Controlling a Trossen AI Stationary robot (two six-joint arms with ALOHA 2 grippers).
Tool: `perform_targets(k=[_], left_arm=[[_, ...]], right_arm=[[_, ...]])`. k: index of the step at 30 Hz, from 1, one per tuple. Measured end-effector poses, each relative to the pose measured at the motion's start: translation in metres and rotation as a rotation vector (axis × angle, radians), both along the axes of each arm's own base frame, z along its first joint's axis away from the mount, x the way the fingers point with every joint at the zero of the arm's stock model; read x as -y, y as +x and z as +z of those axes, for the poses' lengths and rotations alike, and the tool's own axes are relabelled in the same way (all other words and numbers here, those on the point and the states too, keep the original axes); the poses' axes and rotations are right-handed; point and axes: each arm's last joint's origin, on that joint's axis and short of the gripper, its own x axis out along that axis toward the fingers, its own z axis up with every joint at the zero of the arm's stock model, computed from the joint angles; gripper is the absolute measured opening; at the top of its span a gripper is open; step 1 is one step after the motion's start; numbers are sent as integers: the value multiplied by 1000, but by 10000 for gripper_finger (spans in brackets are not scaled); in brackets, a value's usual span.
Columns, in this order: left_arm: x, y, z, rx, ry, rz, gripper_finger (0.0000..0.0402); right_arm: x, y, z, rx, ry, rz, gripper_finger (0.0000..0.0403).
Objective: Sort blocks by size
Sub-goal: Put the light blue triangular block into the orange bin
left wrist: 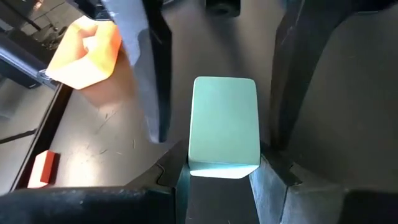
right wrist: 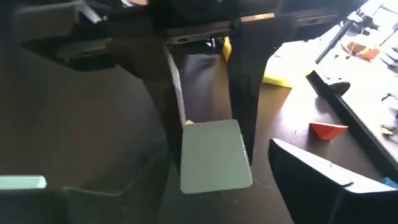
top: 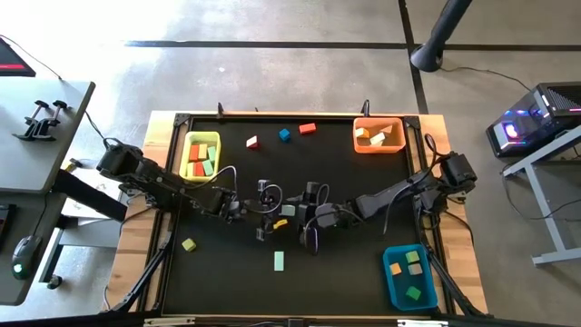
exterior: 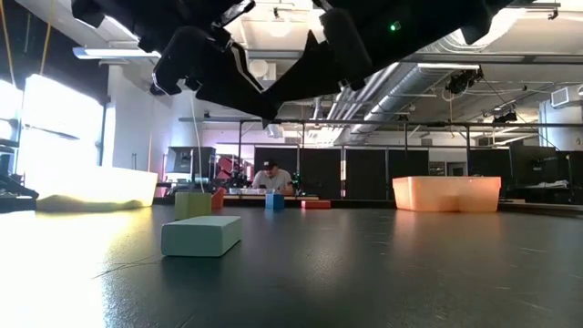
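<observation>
Meeting at frame centre in the high view, the left gripper [left wrist: 221, 180] clamps a mint block [left wrist: 224, 124] and offers it to the right gripper [right wrist: 249, 205], whose fingers stand wide around it. Looks like a handover. Right should close squarely on the free end before left lets go. Blue bin [top: 406, 275] sits lower right.
</observation>
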Motion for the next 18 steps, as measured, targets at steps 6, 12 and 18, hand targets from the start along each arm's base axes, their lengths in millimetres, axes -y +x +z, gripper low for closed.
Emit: perform_targets(k=[6, 12, 18], left_arm=[[0, 0, 0, -1, -8, -11, 113], [-6, 1, 1, -4, -37, 43, 142], [-23, -12, -16, -166, -92, 235, 172]], right_arm=[[2, 0, 0, 2, 17, -13, 157], [7, -9, 7, -46, 7, -128, 128], [68, -59, 21, -323, -7, -540, 128]])
